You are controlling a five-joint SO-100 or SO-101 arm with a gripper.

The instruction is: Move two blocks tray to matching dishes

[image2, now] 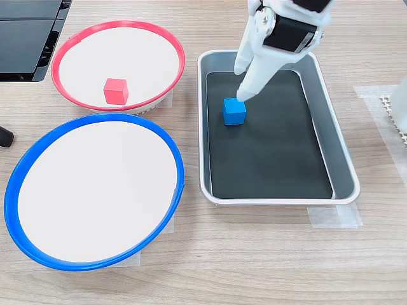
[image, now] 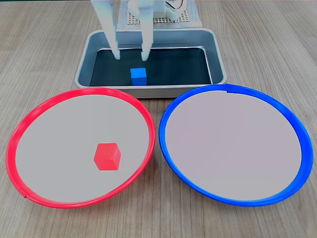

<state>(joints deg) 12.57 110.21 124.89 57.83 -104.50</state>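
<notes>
The blue block (image: pixel 138 76) (image2: pixel 234 111) sits on the dark floor of the silvery tray (image: pixel 218 54) (image2: pixel 344 166), near the wall that faces the dishes. My white gripper (image: pixel 130 56) (image2: pixel 242 83) hangs open over the tray, its fingertips just above and slightly behind the blue block, not touching it. The red block (image: pixel 107 156) (image2: pixel 116 91) rests inside the red-rimmed dish (image: pixel 39 148) (image2: pixel 149 54). The blue-rimmed dish (image: pixel 233 144) (image2: pixel 95 190) holds nothing.
The dishes sit side by side on a wooden table, rims nearly touching each other and the tray. The arm's perforated white base (image: pixel 163 20) (image2: pixel 395 108) stands behind the tray. A black object (image2: pixel 25 38) lies beyond the red dish. Tape (image2: pixel 334 217) holds the tray's corner.
</notes>
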